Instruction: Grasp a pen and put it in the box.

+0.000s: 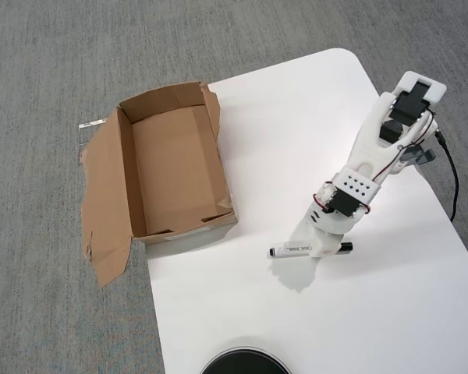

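Observation:
The pen (288, 250) lies almost level across the white table (296, 109), its small black tip at the left and its black cap (345, 246) at the right. My gripper (318, 248) reaches down over the middle of the barrel and is shut on the pen; the white arm hides the fingers from above. The box (175, 167) stands open and empty to the left of the pen, at the table's left edge, with a ragged flap (105, 210) spread out on its left side.
Grey carpet (47, 78) surrounds the table. A black round object (244, 362) pokes in at the bottom edge. A black cable (453, 179) runs along the table's right edge by the arm's base (413, 97).

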Robot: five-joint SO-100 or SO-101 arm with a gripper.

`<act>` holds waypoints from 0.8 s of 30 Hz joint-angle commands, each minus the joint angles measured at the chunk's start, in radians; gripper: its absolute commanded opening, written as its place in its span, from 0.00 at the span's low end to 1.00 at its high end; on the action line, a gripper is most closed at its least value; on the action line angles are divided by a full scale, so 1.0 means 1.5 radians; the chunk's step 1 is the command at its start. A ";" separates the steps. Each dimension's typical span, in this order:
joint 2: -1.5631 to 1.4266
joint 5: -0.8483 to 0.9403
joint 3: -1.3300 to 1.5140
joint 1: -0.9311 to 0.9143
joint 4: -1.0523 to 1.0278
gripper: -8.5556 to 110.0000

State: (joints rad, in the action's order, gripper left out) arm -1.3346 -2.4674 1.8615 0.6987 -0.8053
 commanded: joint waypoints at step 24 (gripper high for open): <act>-0.229 0.008 -0.006 -0.026 -0.002 0.08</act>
State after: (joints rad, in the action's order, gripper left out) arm -1.6030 -2.4628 1.8646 0.6742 -0.8191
